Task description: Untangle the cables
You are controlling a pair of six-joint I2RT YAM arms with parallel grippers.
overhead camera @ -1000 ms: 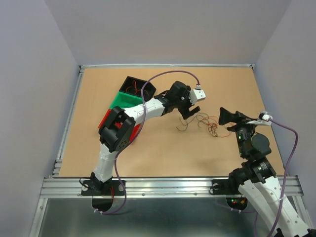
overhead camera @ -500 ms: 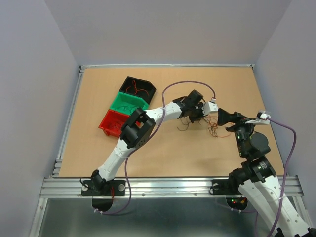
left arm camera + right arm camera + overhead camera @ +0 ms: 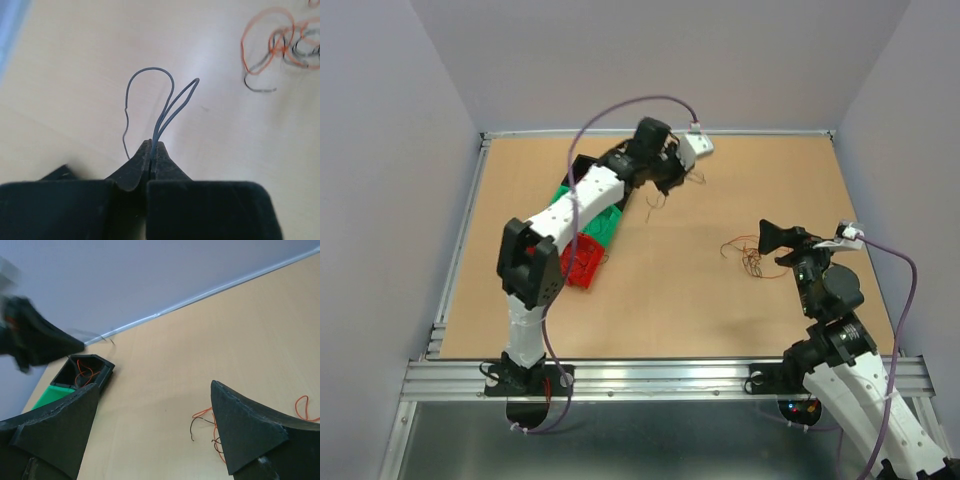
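The cables [image 3: 750,255] lie as a small wiry bunch of orange, red and black wires on the table, right of the middle; they also show in the left wrist view [image 3: 280,45] and the right wrist view [image 3: 205,422]. My left gripper [image 3: 672,172] is raised over the far part of the table beside the bins. It [image 3: 151,145] is shut on one thin dark grey wire [image 3: 170,100], which loops out ahead of the jaws. My right gripper [image 3: 775,237] stands open just right of the bunch, and nothing is between its fingers [image 3: 155,390].
Three bins stand at the far left under the left arm: a black one [image 3: 85,372] with red wires inside, a green one [image 3: 610,222] and a red one [image 3: 582,262]. The table's raised rim [image 3: 660,132] runs along the back.
My left gripper shut on a single wire at the bunch and carried it up and back-left towards the bins. The red bin now sits further right. The right gripper stayed put.
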